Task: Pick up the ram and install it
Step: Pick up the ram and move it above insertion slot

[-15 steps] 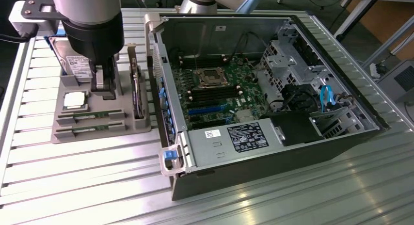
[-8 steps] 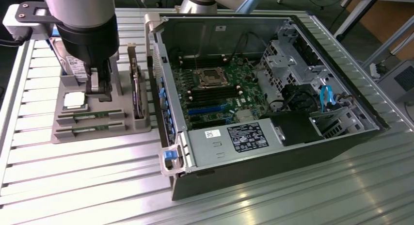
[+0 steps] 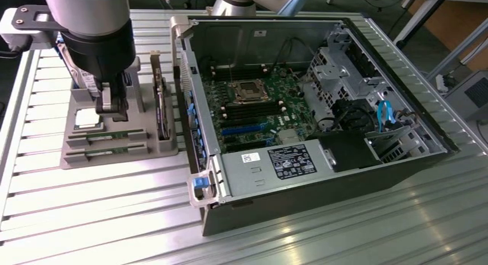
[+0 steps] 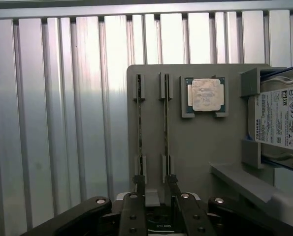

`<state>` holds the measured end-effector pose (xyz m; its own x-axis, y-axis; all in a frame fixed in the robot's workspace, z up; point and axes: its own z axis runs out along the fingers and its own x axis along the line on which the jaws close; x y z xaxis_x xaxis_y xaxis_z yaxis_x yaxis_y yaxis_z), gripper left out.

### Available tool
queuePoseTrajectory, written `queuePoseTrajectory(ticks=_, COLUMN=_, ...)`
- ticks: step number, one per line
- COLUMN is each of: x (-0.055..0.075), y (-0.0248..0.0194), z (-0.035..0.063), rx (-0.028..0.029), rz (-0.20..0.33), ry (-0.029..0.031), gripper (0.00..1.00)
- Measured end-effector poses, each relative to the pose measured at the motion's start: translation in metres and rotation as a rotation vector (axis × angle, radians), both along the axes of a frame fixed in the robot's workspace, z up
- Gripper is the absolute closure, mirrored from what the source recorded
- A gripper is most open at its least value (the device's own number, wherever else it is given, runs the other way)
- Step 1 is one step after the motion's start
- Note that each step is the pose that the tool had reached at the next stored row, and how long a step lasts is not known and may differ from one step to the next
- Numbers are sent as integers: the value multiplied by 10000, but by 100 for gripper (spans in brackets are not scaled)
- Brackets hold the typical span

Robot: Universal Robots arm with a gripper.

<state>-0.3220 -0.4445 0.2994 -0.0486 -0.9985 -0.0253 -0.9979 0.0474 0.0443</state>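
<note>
The ram, a long thin green memory stick [image 4: 166, 123], stands on edge in the clips of a flat grey plastic tray [image 4: 200, 147] beside its twin [image 4: 139, 123], presumably so fingers can pinch its faces. The black two-finger gripper [image 4: 155, 192] hovers near them, partly open and empty; which stick it favours is unclear.

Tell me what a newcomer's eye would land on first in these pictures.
The open computer case dominates the exterior view's right, its motherboard laid bare. At that view's left, the dark end effector hangs open over a gray tray, where a ram stick and its twin stand on edge in slots. A silver processor chip sits beside them in the tray.
</note>
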Motion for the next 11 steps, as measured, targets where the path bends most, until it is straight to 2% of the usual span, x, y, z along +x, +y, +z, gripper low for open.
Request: queuePoseTrajectory(ticks=11, x=-19, y=0, z=-74, rx=-1, rz=-1, ry=1, gripper=70)
